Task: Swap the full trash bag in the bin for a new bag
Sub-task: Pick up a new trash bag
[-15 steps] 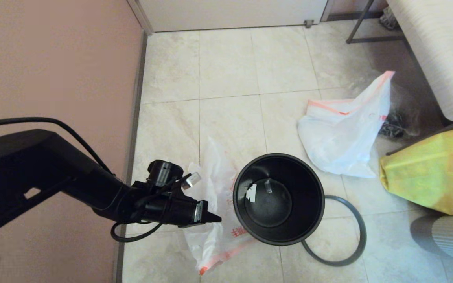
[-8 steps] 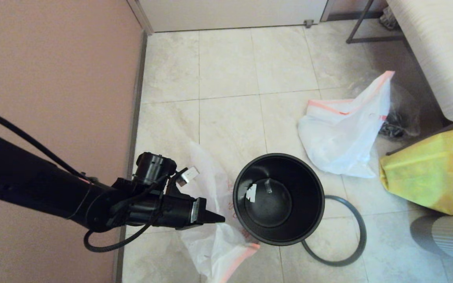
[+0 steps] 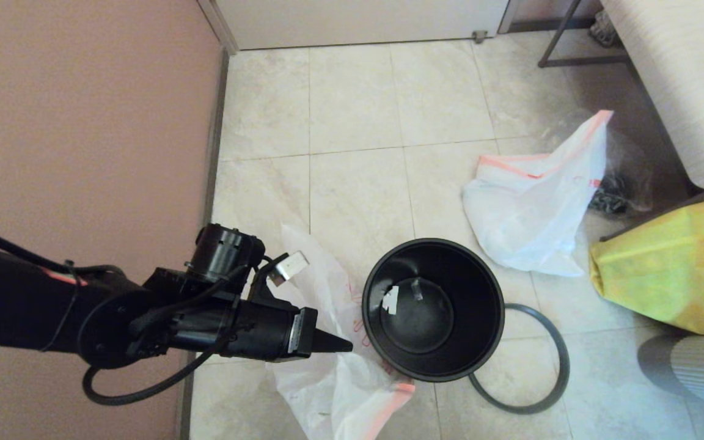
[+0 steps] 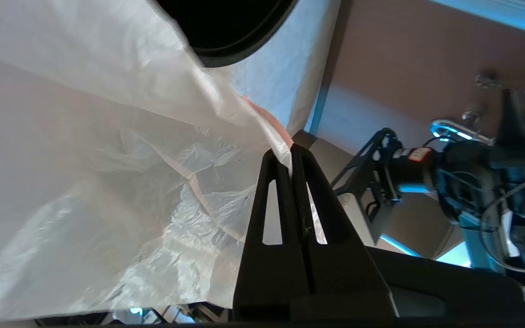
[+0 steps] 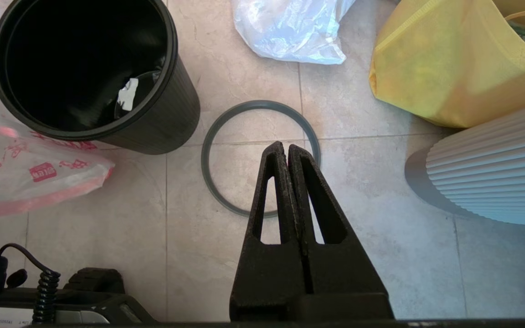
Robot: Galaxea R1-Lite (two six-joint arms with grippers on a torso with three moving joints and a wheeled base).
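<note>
The black bin (image 3: 432,308) stands on the tiled floor with no bag in it, a white scrap on its bottom. Its grey ring (image 3: 544,366) lies on the floor at its right. My left gripper (image 3: 346,346) is shut on the new bag (image 3: 333,373), a thin white bag with red print and a pink-orange hem, hanging just left of the bin. In the left wrist view the film is pinched between the fingers (image 4: 275,168). The full trash bag (image 3: 532,214) lies behind the bin, to its right. My right gripper (image 5: 286,149) is shut and holds nothing above the ring (image 5: 217,182).
A pink wall (image 3: 83,122) runs along the left. A yellow bag (image 3: 663,269) and a ribbed white pot (image 3: 694,370) sit at the right. A clear bag with dark contents (image 3: 618,183) lies behind the full bag, under a striped bench (image 3: 676,79).
My left arm has risen, its gripper keeping close to the bin's left side. The new bag has shifted with it, its hem now swung towards the bin's foot.
</note>
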